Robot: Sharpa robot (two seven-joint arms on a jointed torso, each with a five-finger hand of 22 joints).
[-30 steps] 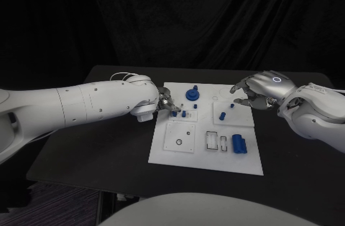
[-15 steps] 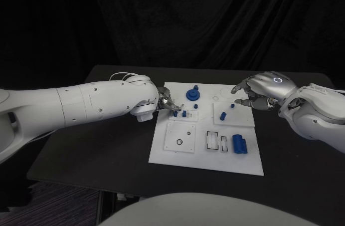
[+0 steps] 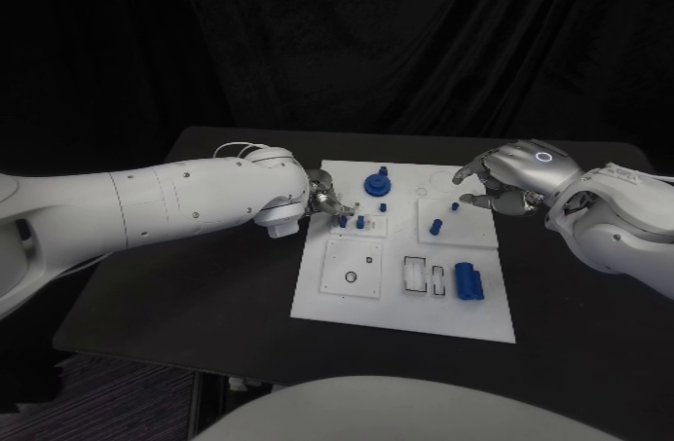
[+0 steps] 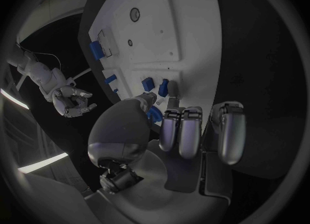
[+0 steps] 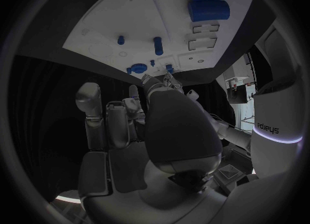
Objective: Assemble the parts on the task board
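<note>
The left hand [image 3: 321, 200] sits at the left edge of the white task board [image 3: 365, 300], its fingers [image 4: 183, 129] bunched over the two small blue pegs [image 3: 352, 222] that stand in the left middle of the plate; in the left wrist view the thumb and fingertips seem to close round a blue piece, but the contact is partly hidden, so whether it truly holds one cannot be told. Just to the right and farther off stands the blue round part with a stem [image 3: 375, 183], and right of that a short blue cylinder [image 3: 434, 227] lies on the far right panel. In the near right corner of the board rests the larger blue block [image 3: 468, 280], beside two empty rectangular slots. The right hand [image 3: 503, 178] hovers above the far right corner of the board, fingers apart and loosely curved, holding nothing. The risk seems to lie at the left side: if the fingertips press sideways on a peg not squarely seated, it could tip or jam in its hole, or the neighbouring peg could be knocked over
</note>
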